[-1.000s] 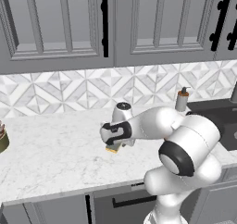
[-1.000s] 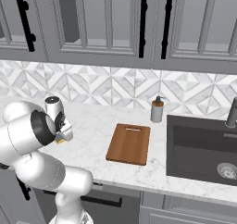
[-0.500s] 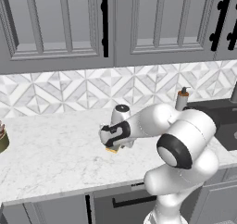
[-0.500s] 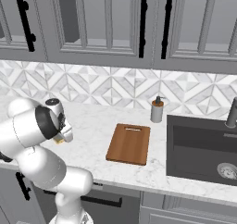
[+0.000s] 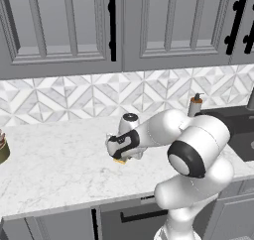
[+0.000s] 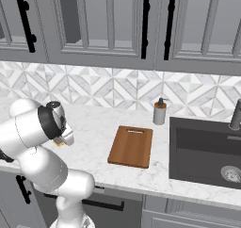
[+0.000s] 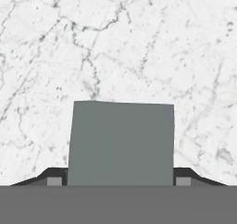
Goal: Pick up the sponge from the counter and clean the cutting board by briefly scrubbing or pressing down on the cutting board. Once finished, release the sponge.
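Note:
The sponge [image 7: 121, 142] shows its grey-blue top in the hand view, lying flat on the white marble counter [image 7: 139, 42]. My gripper [image 7: 119, 181] is shut on the sponge, one dark fingertip against each side. From the left base view the gripper [image 5: 120, 156] points down at the counter [image 5: 49, 159], with a sliver of the yellow sponge [image 5: 119, 160] under it. The right base view has the gripper [image 6: 61, 139] and sponge [image 6: 58, 142] at the left. The reddish-brown cutting board [image 6: 131, 146] lies well to their right, apart from them.
A soap dispenser [image 6: 160, 112] stands behind the board by the backsplash. A dark sink [image 6: 207, 149] with a faucet [image 6: 235, 114] is set into the counter's right end. A round brownish object [image 5: 2, 147] sits at the far left edge. Grey cabinets hang overhead.
The arm's elbow has swung a little while the hand stayed low over the sponge. The sponge and board have not moved.

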Available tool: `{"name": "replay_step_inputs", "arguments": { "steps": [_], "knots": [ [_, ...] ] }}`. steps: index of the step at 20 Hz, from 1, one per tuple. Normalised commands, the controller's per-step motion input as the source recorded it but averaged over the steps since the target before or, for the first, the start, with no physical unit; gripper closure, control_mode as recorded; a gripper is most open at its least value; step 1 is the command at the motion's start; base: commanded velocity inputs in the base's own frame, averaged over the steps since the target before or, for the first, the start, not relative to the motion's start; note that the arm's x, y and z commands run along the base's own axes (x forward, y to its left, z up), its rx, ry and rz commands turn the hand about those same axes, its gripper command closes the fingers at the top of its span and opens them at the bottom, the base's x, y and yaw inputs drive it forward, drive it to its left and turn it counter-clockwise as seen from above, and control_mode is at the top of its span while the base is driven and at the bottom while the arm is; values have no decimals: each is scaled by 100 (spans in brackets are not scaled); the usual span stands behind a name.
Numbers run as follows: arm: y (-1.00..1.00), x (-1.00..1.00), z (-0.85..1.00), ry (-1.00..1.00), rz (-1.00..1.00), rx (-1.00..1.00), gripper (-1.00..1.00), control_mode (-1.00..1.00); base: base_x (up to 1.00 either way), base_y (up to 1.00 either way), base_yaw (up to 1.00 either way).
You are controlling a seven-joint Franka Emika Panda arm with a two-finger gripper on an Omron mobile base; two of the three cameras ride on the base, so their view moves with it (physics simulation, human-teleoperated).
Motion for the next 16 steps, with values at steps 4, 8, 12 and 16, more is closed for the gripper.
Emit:
{"name": "replay_step_inputs", "arguments": {
  "steps": [4,8,12,16],
  "knots": [
    [0,0,0,0,0,0,100,-100,0,0,0],
    [0,-11,36,0,0,0,100,-100,0,0,0],
    [-12,-25,65,0,-9,0,100,-100,0,0,0],
    [-52,-2,44,0,-14,3,100,-100,0,0,0]
  ]
}}
